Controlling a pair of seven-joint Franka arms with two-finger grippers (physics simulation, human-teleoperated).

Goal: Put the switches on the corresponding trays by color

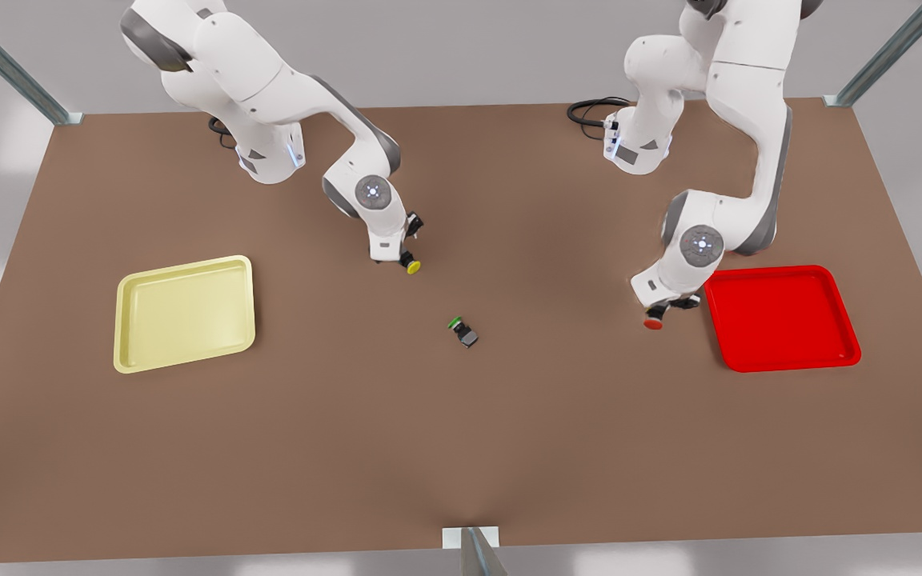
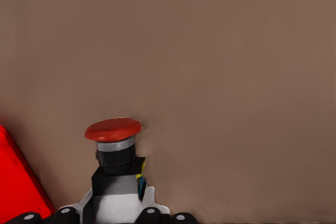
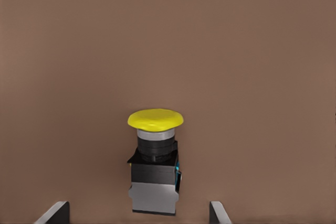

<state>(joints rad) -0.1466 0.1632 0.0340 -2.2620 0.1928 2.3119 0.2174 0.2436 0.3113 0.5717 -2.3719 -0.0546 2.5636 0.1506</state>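
Front, left wrist and right wrist views. Your left pincer [image 1: 663,310] was low over the table [image 1: 461,448], at the front view's right. It was clenched on the red switch [image 1: 654,323], whose grey body sat between the fingers [image 2: 151,214] while the red cap [image 2: 113,129] stuck out ahead of the tips. The red tray [image 1: 781,318] lay just beside this pincer, toward the front view's right, and its corner [image 2: 16,187] showed close to the held switch in the left wrist view. The switch was outside the tray's rim.

Your right pincer [image 1: 397,252] was near the middle of the table, toward the front view's left. Its fingers [image 3: 55,213] were spread wide, released, with clear gaps on both sides of the yellow switch [image 3: 154,162]. That switch sat between the fingers, its yellow cap [image 1: 414,267] pointing away from the pincer. It rested on the table. The yellow tray [image 1: 185,314] lay well apart from this pincer, farther toward the front view's left.

A green switch [image 1: 463,331] lay on its side on the table between your two pincers, apart from both.
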